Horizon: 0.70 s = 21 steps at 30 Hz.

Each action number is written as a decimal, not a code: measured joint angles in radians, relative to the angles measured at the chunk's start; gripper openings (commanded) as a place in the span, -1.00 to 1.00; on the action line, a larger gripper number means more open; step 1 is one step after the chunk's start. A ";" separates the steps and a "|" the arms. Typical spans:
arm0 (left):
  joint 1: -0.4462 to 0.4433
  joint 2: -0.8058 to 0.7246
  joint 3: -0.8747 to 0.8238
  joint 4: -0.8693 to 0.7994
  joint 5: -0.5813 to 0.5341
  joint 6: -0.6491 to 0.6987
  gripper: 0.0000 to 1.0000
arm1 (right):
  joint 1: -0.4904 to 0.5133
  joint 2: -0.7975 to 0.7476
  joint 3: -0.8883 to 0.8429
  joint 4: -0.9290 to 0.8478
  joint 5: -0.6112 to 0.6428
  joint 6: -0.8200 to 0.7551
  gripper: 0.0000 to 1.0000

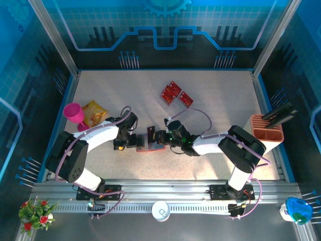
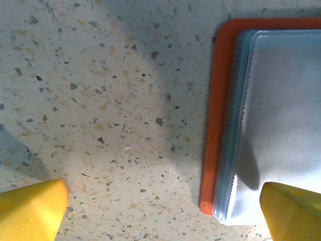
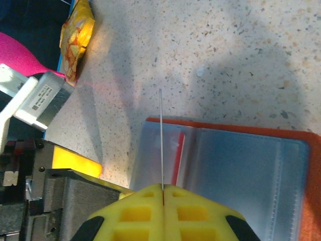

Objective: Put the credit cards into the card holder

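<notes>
Open card holder point(image 3: 225, 124) has one credit card point(image 3: 178, 158) in a pocket. Right gripper point(image 3: 163, 187) pinches an unidentifiable edge-on thin sheet point(image 3: 161, 130); left gripper point(image 2: 163, 211) is wide.

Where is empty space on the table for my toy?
The far left corner, behind the pink cup and snack bag, is bare. So is the stretch between the red cards and the orange rack. The middle is crowded: left arm and right arm meet at the wallet.
</notes>
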 measured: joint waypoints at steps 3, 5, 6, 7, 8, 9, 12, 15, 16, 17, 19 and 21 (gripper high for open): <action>0.000 0.000 -0.006 -0.001 -0.004 0.000 0.98 | 0.000 0.008 -0.008 0.007 0.001 0.006 -1.00; 0.000 0.000 -0.008 -0.001 -0.004 0.000 0.99 | 0.000 0.012 -0.011 0.010 0.001 0.009 -1.00; 0.000 0.000 -0.008 -0.001 -0.004 0.000 0.98 | 0.000 0.014 -0.011 0.012 0.001 0.010 -1.00; 0.000 0.000 -0.008 -0.001 -0.004 0.000 0.99 | 0.000 0.018 -0.012 0.017 0.001 0.013 -1.00; 0.000 0.000 -0.008 -0.001 -0.004 0.000 0.99 | 0.000 0.021 -0.012 0.021 0.001 0.016 -1.00; 0.000 0.001 -0.008 -0.001 -0.004 0.000 0.99 | 0.000 0.026 -0.012 0.025 0.001 0.017 -1.00; 0.000 0.004 -0.008 0.000 -0.005 -0.001 0.99 | 0.000 0.040 -0.012 0.042 0.000 0.026 -1.00; 0.000 0.004 -0.010 0.000 -0.007 -0.001 0.99 | 0.000 0.044 -0.012 0.051 0.000 0.032 -1.00; 0.000 0.004 -0.010 0.000 -0.007 -0.001 0.98 | 0.000 0.044 -0.012 0.054 0.000 0.033 -1.00; 0.000 0.004 -0.011 0.000 -0.008 -0.001 0.99 | 0.000 0.044 -0.012 0.054 0.000 0.035 -1.00; 0.000 0.004 -0.011 0.001 -0.008 -0.001 0.98 | 0.000 0.045 -0.013 0.055 0.000 0.035 -1.00; 0.000 0.005 -0.011 0.001 -0.008 -0.001 0.99 | 0.000 0.045 -0.018 0.061 -0.002 0.036 -1.00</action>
